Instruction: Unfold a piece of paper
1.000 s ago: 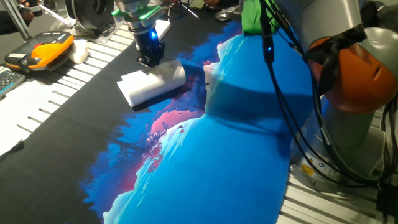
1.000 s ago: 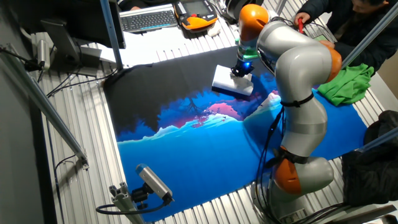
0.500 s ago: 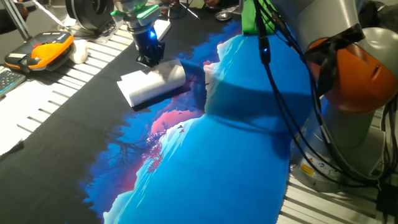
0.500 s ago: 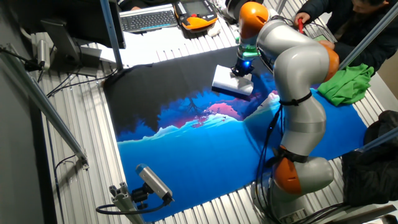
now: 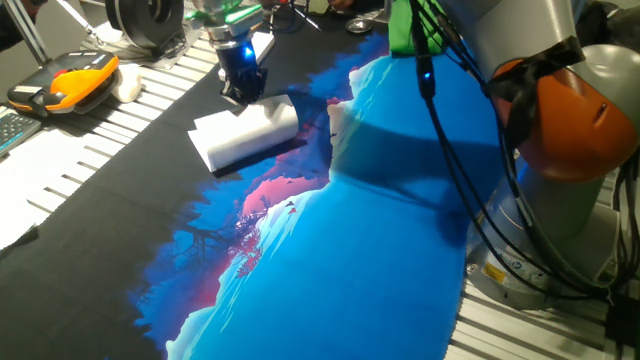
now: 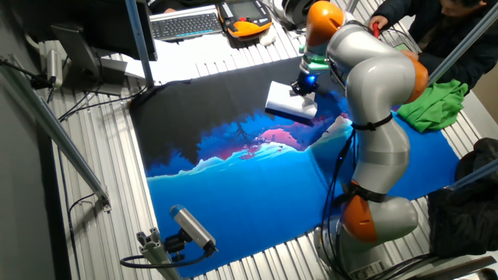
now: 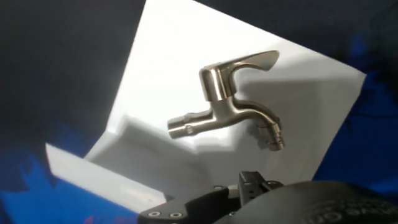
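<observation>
Compared with a second ago, we see the gripper at the same height over the far edge of the piece of paper; the sheet itself has not shifted on the mat. The fingers are closed, but we cannot tell from any view whether they touch the sheet.

The piece of paper lies folded on the black part of the blue-and-black printed mat, near the mat's far side, its right end curled up into a roll. In the hand view one flap of the paper is raised along a crease, and a metal tap appears against the white surface.

Surroundings: an orange handheld controller sits at the table's left edge, next to a keyboard in the other fixed view. A green cloth lies on the mat's right side. The robot arm bends over the mat and hides part of it.
</observation>
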`<action>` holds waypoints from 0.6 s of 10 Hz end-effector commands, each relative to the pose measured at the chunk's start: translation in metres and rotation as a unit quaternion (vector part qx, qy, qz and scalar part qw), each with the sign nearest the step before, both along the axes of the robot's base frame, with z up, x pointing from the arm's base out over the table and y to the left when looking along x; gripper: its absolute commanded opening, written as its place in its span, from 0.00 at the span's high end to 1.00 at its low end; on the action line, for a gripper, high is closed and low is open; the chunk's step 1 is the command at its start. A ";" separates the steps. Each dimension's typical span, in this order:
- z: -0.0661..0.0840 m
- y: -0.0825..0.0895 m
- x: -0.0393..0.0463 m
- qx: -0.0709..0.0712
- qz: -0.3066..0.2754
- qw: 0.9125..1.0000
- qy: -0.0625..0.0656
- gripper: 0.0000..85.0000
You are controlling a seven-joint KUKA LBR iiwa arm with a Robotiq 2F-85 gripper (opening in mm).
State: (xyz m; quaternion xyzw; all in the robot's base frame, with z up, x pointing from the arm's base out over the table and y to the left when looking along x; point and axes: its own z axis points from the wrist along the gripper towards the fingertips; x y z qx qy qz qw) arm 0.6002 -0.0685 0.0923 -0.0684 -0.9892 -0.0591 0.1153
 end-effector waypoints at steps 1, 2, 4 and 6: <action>0.000 0.000 0.0001 -0.014 0.010 1.000 0.013 1.00; -0.001 0.001 -0.0006 -0.025 0.017 0.999 0.029 1.00; -0.007 0.013 -0.0120 -0.021 0.004 0.998 0.052 1.00; -0.010 0.027 -0.0278 -0.016 -0.009 0.998 0.067 1.00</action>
